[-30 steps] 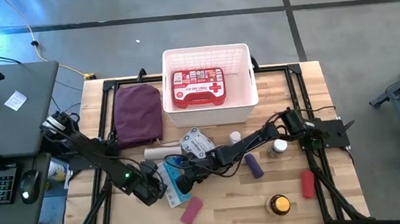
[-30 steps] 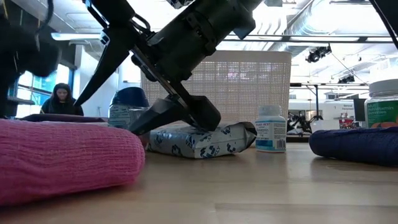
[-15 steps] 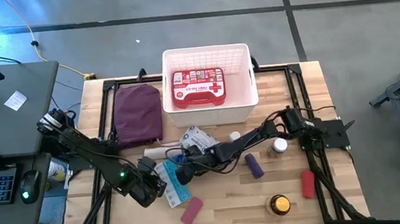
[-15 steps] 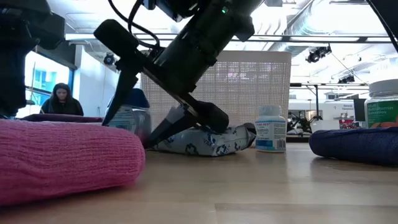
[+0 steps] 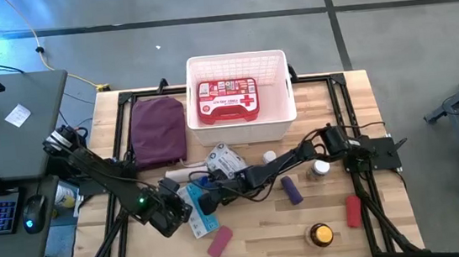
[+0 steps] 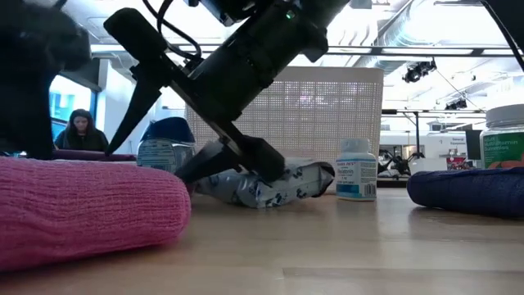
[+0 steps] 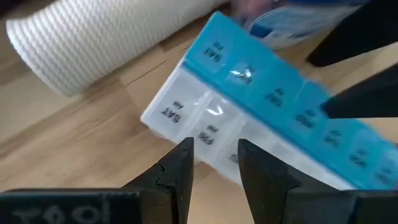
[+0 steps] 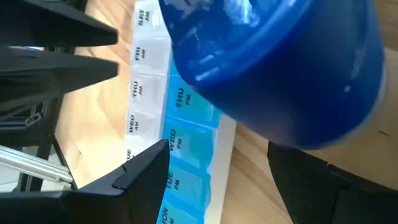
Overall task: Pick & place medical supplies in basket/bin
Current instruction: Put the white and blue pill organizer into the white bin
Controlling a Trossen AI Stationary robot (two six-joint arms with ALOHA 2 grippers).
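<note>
The white basket [image 5: 235, 58] stands at the table's far middle with the red first-aid case [image 5: 228, 100] inside. The blue-white pill box [image 5: 202, 217] lies flat near the table's middle. My left gripper [image 5: 173, 217] is open, its fingertips [image 7: 177, 165] just over the box's white end [image 7: 186, 121]. My right gripper [image 5: 205, 201] is open and reaches in from the right, with a blue-capped bottle [image 8: 273, 62] just beyond its spread fingers. That bottle [image 6: 166, 143] stands upright on the table. The wipes packet [image 5: 224, 159] lies behind them. My left gripper comes at the pill box's white end from above; I cannot tell whether its fingertips touch it. My right gripper has both fingers to one side of the bottle's blue cap [image 8: 205, 56]; I cannot tell whether either finger touches it.
A maroon pouch [image 5: 159, 128] lies left of the basket and a beige roll [image 5: 179, 175] beside it. On the near half lie a pink roll [image 5: 219, 243], a purple roll [image 5: 291, 192], a red roll [image 5: 353, 210], an amber jar [image 5: 322, 235] and a small bottle [image 5: 321, 168].
My right gripper has lowered a little toward the table. My left gripper has risen slightly.
</note>
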